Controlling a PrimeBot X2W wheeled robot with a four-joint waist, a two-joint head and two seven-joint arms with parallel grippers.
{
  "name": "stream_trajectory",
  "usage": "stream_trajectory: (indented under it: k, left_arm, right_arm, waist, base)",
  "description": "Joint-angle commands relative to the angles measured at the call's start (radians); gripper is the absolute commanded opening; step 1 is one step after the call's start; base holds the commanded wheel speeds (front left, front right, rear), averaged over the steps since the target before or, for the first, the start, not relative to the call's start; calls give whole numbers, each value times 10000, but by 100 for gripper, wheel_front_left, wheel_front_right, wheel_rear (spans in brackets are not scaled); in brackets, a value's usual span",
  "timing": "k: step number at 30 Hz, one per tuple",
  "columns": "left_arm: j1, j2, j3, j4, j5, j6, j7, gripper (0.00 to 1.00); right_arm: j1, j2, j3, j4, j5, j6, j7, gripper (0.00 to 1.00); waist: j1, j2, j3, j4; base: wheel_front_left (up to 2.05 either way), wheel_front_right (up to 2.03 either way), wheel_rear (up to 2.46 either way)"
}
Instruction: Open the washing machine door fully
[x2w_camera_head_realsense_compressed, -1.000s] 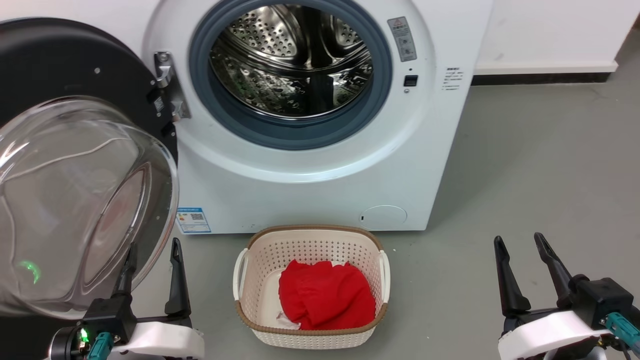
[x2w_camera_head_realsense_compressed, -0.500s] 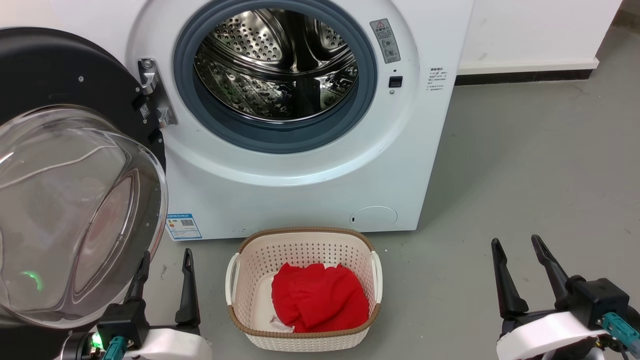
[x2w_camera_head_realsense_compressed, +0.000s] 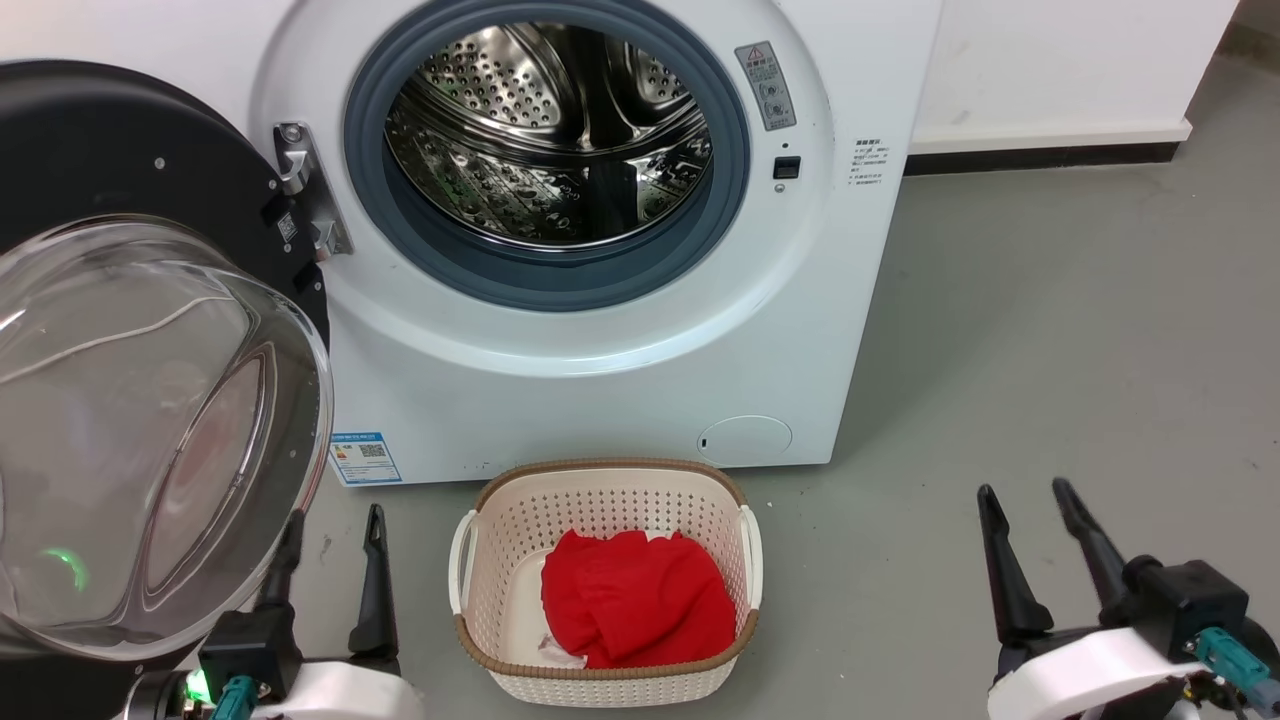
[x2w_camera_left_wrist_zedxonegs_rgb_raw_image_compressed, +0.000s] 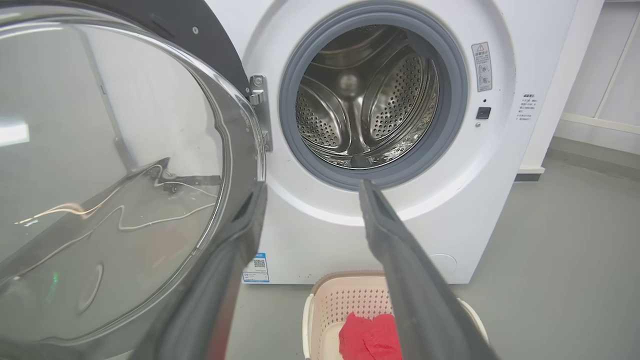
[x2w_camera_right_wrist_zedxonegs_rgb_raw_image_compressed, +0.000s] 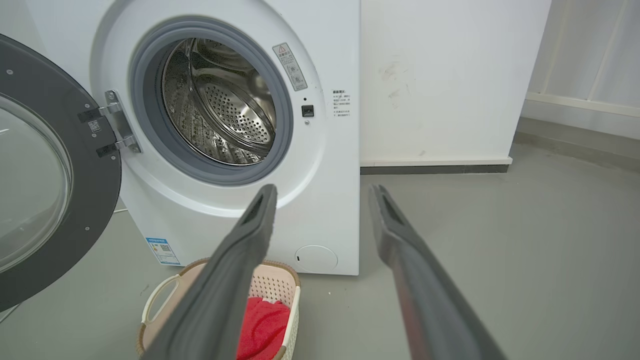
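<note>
Left end effector (x2w_camera_head_realsense_compressed: 333, 515), near left: the fingers are held apart and nothing is gripped. One finger is seen just beside the lower rim of the glass bowl (x2w_camera_head_realsense_compressed: 150, 420); contact cannot be determined. Right end effector (x2w_camera_head_realsense_compressed: 1022, 488), near right: likewise spread and empty, well apart from the washing machine (x2w_camera_head_realsense_compressed: 600, 370). The washing machine door (x2w_camera_head_realsense_compressed: 120, 130), a glossy black disc around the bulging clear bowl, is shown standing wide open at the left on a metal hinge (x2w_camera_head_realsense_compressed: 305, 190). The grey-blue rubber ring (x2w_camera_head_realsense_compressed: 560, 285) and perforated steel drum (x2w_camera_head_realsense_compressed: 540, 140) are exposed.
</note>
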Motion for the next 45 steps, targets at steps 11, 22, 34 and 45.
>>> stream_trajectory:
  k: [11,22,34,45]
  left_arm:
    - [-178,-107,230,445,-1630,-196,547,0]
    - [-334,-184,320,514,-3648,-409,982,0]
    - [-539,-258,458,637,-5560,-619,1449,0]
    - [-738,-332,605,771,-7369,-818,1908,0]
  right_arm:
    - [-40,-77,0,385,1764,0,170,0]
    - [-320,-168,-47,680,3883,-1,403,0]
    - [-549,-229,-120,942,5882,-1,645,0]
    - [-766,-265,-216,1196,7750,-2,896,0]
  waist:
    - [0,-1,26,30]
    - [0,-1,64,70]
    - [0,-1,105,114]
    - [0,-1,149,163]
  base:
    - [0,0,0]
    - [0,0,0]
    - [0,0,0]
    - [0,0,0]
